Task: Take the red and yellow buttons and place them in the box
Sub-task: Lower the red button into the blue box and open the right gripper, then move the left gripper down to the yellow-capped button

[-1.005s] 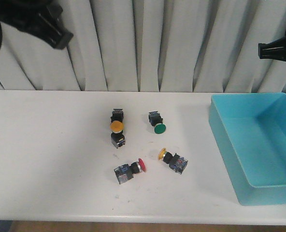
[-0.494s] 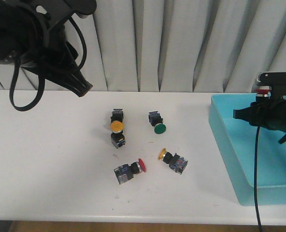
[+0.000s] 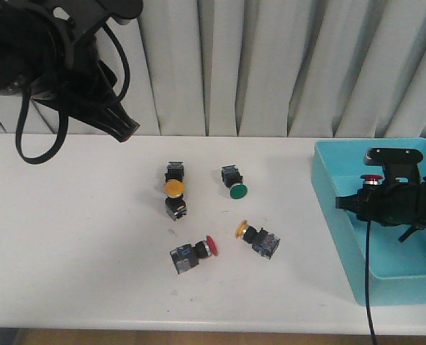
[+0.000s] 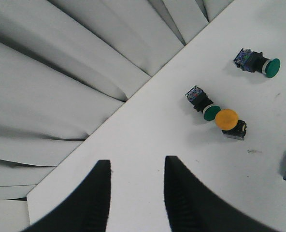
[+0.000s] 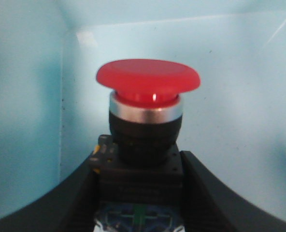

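Note:
A red button (image 5: 148, 79) with a black body stands upright between the fingers of my right gripper (image 5: 139, 166), which is shut on it. In the front view this gripper (image 3: 373, 192) hangs low over the turquoise box (image 3: 342, 244), with the red cap (image 3: 372, 177) showing above it. On the table lie another red button (image 3: 210, 246), a yellow button (image 3: 242, 228) and an orange-yellow one (image 3: 173, 187). My left gripper (image 3: 123, 129) hovers open above the table's back left, empty (image 4: 136, 164), with the orange-yellow button (image 4: 227, 119) some way from it.
A green-capped switch (image 3: 237, 191) lies behind the yellow button. In the left wrist view a second green switch (image 4: 211, 112) touches the orange-yellow one. Pleated grey curtains (image 3: 270, 65) close the back. The box's near wall stands at the table's front right.
My right gripper has come down from the upper right with the red button and now sits low over the box. The left arm moved down a little, then held still.

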Tool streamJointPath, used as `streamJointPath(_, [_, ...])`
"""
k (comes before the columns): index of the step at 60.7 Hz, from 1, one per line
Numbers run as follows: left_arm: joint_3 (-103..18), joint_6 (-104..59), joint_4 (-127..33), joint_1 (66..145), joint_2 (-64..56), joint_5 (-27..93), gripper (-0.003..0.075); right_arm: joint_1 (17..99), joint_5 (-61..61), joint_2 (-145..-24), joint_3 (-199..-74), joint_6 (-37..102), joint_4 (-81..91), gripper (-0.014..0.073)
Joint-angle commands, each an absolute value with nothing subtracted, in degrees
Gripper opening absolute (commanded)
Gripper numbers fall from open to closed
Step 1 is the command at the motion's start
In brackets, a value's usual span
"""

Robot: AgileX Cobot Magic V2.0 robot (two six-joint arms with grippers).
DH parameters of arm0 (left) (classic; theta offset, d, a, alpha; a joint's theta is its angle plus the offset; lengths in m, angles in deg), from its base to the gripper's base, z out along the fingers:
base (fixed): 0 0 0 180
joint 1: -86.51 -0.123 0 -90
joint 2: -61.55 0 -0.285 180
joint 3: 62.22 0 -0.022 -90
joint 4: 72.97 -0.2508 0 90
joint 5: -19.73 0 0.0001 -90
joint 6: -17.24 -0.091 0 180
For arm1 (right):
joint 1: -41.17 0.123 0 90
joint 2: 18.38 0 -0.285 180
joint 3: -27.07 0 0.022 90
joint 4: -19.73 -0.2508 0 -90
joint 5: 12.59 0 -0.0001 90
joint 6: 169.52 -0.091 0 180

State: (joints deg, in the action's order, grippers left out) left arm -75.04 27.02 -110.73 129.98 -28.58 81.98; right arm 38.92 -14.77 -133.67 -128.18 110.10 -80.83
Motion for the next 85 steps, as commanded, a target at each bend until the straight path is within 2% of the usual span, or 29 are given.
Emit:
streamJointPath(1, [-76.19, 27.82, -113.13, 130.11, -26.94, 79.46, 0.0267, 38.41, -13.20, -131.04, -129.80, 110.60, -82.25, 0.0403])
streamJointPath(13, [-76.19, 30.65, -113.13, 130.11, -26.94, 79.41, 0.0267, 38.46, -13.26, -127.68, -130.05, 110.66, -79.49, 0.0519])
streamJointPath(25, [-76.19, 30.80, -114.39, 130.11, -26.94, 77.80, 0.0267, 38.59, -12.59, -118.57, -130.05, 110.66, -79.23, 0.0520])
streamJointPath(39, [-76.19, 30.73, -118.64, 130.11, -26.94, 69.60, 0.0287, 38.64, -7.02, -100.79, -130.05, 110.54, -73.51, 0.0520])
streamJointPath(48, [-76.19, 36.38, -118.53, 130.11, -27.07, 62.33, 0.0368, 38.64, -6.33, -90.15, -130.05, 110.54, -73.12, 0.0520])
streamJointPath(59, [-76.19, 46.22, -118.80, 130.11, -29.65, 58.63, 0.0559, 38.64, -6.84, -83.31, -130.05, 110.03, -70.75, 0.0520])
streamJointPath(65, [-76.19, 47.80, -119.21, 129.83, -32.34, 59.34, 0.0627, 38.64, -6.85, -81.43, -130.05, 108.96, -70.67, 0.0520])
streamJointPath(85, [-76.25, 56.90, -119.08, 126.23, -41.75, 59.12, 0.0631, 38.64, -6.85, -77.42, -129.42, 108.90, -70.30, 0.0520])
